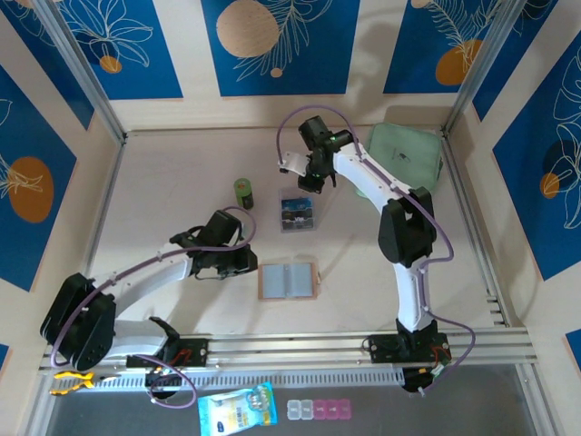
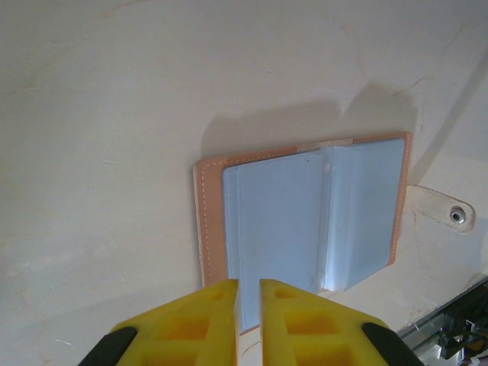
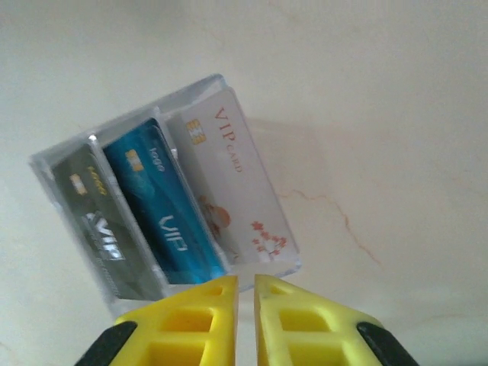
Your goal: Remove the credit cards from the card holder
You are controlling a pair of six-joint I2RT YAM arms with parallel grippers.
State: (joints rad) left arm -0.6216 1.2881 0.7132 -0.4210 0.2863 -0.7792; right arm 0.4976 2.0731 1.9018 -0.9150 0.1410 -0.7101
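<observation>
1. The card holder (image 1: pixel 288 281) lies spread open and flat on the pale surface (image 1: pixel 163 200), between the two arm bases and near the front rail. In the left wrist view its pale blue lining (image 2: pixel 305 221) faces up inside a tan-pink border, and the snap tab (image 2: pixel 446 210) sticks out to one side.
2. The left fingers (image 2: pixel 206 324) hover by the holder's back left corner. They are clenched to a thin slit and grasp nothing.
3. A clear plastic box (image 1: pixel 297 211) sits farther back, well apart from the holder. It holds the three credit cards (image 3: pixel 171 213) side by side and overlapping: a dark card (image 3: pixel 99 221), a blue card (image 3: pixel 164 206) and a pale card (image 3: pixel 236 183) with "VIP" print.
4. The right fingers (image 3: pixel 293 320) hang well above the box's far rim, pressed almost together with nothing between them.
5. A mint-green case (image 1: pixel 406 153) rests in the back right corner, and a small green cylinder (image 1: pixel 243 192) stands to the left of the box.
</observation>
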